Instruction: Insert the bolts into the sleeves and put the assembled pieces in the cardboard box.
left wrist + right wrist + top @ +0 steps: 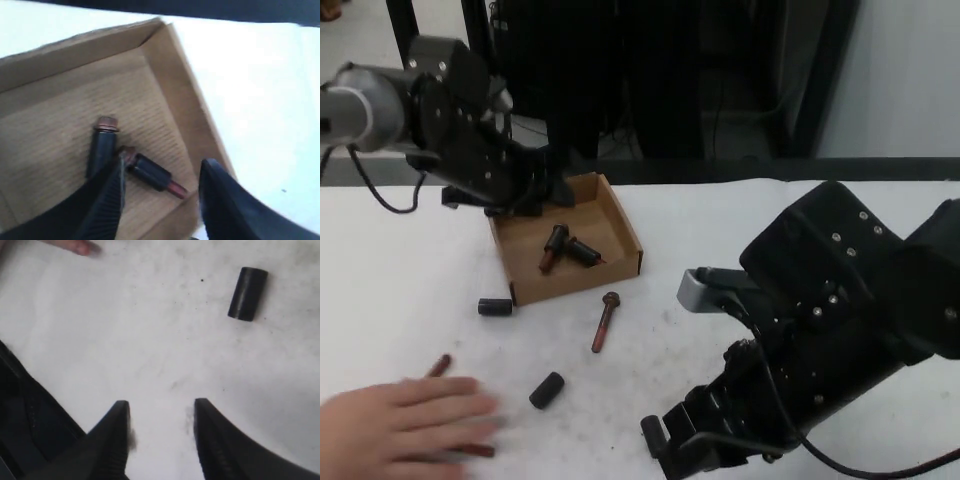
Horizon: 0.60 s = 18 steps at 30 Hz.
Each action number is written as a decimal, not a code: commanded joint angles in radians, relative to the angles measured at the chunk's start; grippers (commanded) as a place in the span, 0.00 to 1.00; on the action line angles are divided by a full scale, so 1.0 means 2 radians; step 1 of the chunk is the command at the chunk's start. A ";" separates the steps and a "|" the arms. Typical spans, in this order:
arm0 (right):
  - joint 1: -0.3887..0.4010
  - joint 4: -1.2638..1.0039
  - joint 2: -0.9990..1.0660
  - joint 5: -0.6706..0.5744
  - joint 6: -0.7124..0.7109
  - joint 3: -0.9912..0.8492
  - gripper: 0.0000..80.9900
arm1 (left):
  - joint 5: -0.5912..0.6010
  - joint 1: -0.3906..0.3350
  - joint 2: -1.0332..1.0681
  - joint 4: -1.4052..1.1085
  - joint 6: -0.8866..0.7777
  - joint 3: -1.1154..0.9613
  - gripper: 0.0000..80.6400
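A person's hand (405,425) runs off the high view's lower edge and covers part of two bolts. One bolt (440,366) pokes out beyond it, and the other (477,451) shows just an end. My left arm hides the cardboard box's (575,285) far-left corner. In my left wrist view, a finger (107,195) of my left end effector (165,162) covers one end of an assembled piece (102,145), and the box runs past the frame's edges.

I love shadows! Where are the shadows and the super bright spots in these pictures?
Left wrist view: the bench beside the cardboard box glares white. Right wrist view: a small dark shadow sits beside the right tool; the sleeve casts barely any. High view: the room behind the bench is dark.
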 commanded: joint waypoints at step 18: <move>-0.003 0.102 0.146 0.055 -0.042 -0.155 0.50 | 0.090 -0.027 -0.253 -0.058 0.034 0.288 0.47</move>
